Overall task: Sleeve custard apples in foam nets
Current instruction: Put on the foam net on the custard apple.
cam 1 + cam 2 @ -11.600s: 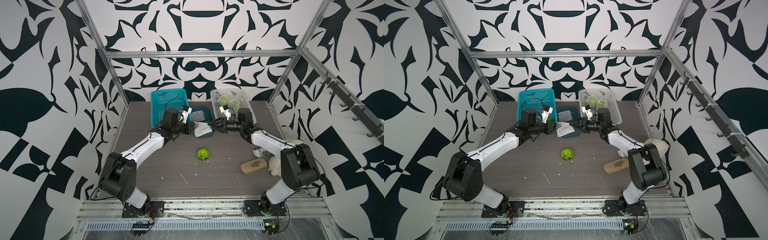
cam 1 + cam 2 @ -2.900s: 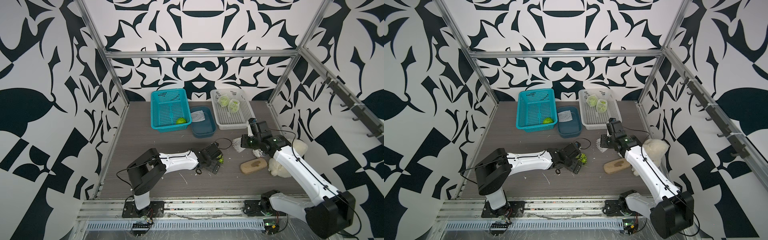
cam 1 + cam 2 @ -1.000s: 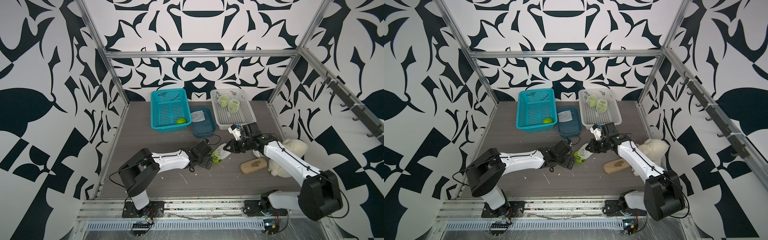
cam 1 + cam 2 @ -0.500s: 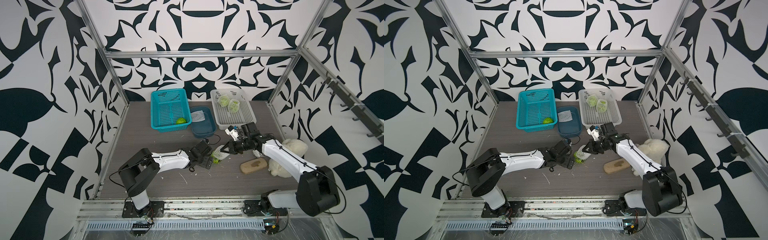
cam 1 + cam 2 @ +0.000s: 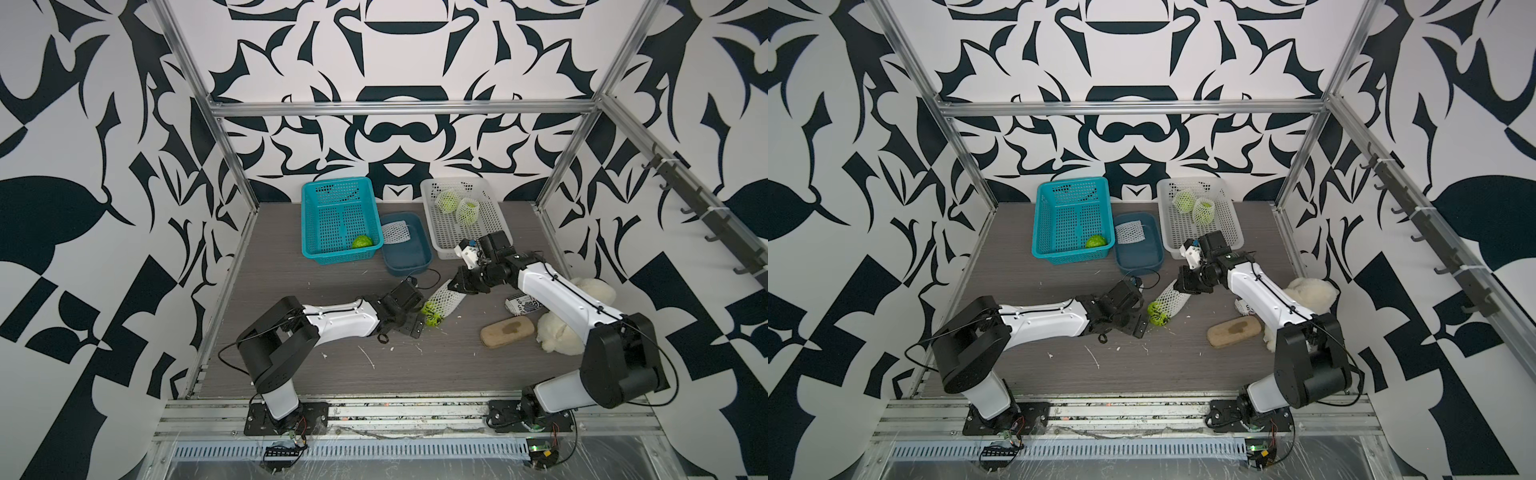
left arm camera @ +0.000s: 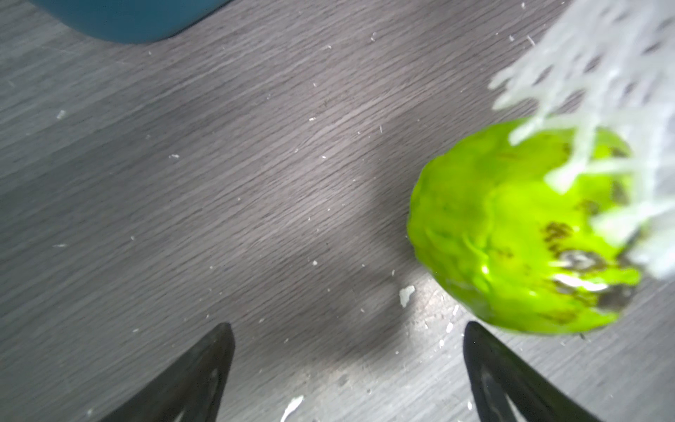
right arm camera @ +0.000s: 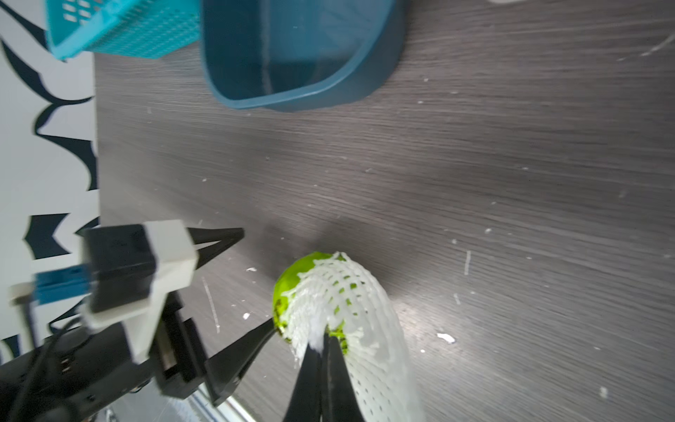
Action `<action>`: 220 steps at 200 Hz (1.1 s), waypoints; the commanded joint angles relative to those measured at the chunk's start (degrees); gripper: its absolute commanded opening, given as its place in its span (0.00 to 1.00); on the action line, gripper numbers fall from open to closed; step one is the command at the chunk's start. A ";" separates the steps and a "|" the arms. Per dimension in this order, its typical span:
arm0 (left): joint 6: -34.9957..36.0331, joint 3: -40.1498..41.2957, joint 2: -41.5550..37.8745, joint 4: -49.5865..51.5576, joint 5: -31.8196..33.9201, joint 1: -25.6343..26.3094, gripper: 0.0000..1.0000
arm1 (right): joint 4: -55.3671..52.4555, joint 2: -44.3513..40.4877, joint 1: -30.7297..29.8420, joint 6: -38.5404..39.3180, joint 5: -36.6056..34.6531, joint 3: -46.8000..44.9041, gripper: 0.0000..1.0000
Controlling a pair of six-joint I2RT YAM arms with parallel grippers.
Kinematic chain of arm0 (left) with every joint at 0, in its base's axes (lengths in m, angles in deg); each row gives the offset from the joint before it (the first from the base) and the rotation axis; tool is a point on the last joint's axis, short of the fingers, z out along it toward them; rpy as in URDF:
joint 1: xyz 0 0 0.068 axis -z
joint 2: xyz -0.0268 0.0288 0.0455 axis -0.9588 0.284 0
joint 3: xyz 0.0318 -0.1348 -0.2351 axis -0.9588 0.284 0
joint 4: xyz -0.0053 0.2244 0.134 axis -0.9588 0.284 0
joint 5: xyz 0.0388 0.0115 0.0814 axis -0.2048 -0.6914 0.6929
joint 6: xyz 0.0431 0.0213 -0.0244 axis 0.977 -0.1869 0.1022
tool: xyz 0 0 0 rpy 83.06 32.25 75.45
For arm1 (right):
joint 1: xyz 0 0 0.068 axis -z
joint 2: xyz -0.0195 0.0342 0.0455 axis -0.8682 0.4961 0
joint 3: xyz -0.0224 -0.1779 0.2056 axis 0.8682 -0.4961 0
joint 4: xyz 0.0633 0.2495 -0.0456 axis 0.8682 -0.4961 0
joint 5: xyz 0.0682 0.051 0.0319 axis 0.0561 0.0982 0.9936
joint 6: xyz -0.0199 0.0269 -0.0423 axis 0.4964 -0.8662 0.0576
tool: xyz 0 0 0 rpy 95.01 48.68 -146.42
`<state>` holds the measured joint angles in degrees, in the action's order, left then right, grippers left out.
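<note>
Right gripper (image 7: 321, 343): clenched tight on the net (image 7: 365, 310).
Net: part way over the apple (image 6: 511, 234), stretching toward one o'clock (top view).
Left gripper (image 6: 347, 329): released, apple just beside.

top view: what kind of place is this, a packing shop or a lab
Probably a lab robot cell, not a shop: a left arm and right arm bolted to a rail, inside a metal frame with black-and-white patterned walls.

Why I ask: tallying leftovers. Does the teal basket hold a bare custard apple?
Yes, one unsleeved custard apple sits in a near corner of the teal basket.
</note>
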<state>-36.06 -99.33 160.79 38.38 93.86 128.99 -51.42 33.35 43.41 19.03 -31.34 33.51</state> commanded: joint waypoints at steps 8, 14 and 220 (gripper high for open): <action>0.74 -1.51 0.14 1.52 -0.12 -0.55 1.00 | -0.41 0.04 0.06 0.97 -2.68 1.50 0.00; 0.72 -1.75 0.28 1.65 -0.13 -0.64 1.00 | 0.09 0.06 0.06 0.71 -2.27 1.16 0.00; 0.63 1.33 -3.49 5.23 2.78 -1.82 1.00 | 1.40 -4.86 1.57 -4.21 14.42 -2.22 0.00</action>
<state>-35.69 -100.25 160.85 40.89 94.97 127.87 -47.70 30.93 44.81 14.92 -16.07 29.86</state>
